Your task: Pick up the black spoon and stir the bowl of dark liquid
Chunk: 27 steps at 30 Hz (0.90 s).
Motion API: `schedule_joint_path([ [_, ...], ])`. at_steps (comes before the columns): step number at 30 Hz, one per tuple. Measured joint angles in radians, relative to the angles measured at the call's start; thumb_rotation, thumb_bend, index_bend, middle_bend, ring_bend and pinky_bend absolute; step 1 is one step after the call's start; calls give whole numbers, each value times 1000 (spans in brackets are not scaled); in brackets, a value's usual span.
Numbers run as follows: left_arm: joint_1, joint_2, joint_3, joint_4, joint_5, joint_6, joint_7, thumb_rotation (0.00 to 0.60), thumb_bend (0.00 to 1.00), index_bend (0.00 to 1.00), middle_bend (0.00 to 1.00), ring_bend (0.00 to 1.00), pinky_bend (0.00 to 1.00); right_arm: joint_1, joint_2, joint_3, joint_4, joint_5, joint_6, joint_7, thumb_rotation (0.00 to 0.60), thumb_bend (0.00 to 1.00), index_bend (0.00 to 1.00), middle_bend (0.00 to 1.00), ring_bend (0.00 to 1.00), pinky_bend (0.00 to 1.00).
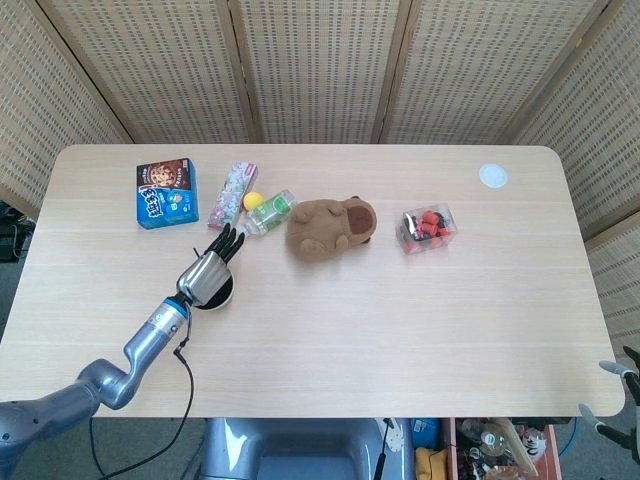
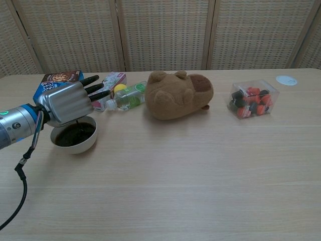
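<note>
Spoon handle (image 2: 76,123) is showing only as a thin dark line dropping from your left hand (image 2: 65,103) into the one bowl (image 2: 74,136) of dark liquid; your hand is hiding whatever fingers are pinching it. Your right hand (image 1: 620,392) is sitting cut off beyond the counter (image 1: 400,320), open and empty.

1. From my seat, the left hand (image 2: 65,103) hangs over the bowl (image 2: 75,138).
2. Behind it sit a snack box (image 1: 166,194), a packet (image 1: 232,196) and a bottle (image 1: 270,212).
3. Right of those come the plush toy (image 2: 178,94), then the clear container (image 2: 251,99).
</note>
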Motion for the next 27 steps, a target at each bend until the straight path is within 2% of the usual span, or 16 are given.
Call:
schedule_joint_path([
  [7, -12, -9, 3, -17, 13, 1, -13, 600, 412, 652, 0, 0, 0, -5, 2, 1, 1, 6, 0, 3, 600, 299, 347, 212, 95, 236],
  [17, 9, 49, 68, -106, 72, 28, -20, 600, 412, 652, 0, 0, 0, -4, -1, 0, 5, 1, 0, 8, 600, 299, 347, 212, 96, 236],
  [27, 35, 59, 57, -74, 47, 28, -36, 600, 412, 653, 0, 0, 0, 3, -4, -1, 4, -2, -8, 2, 600, 299, 347, 213, 95, 236],
])
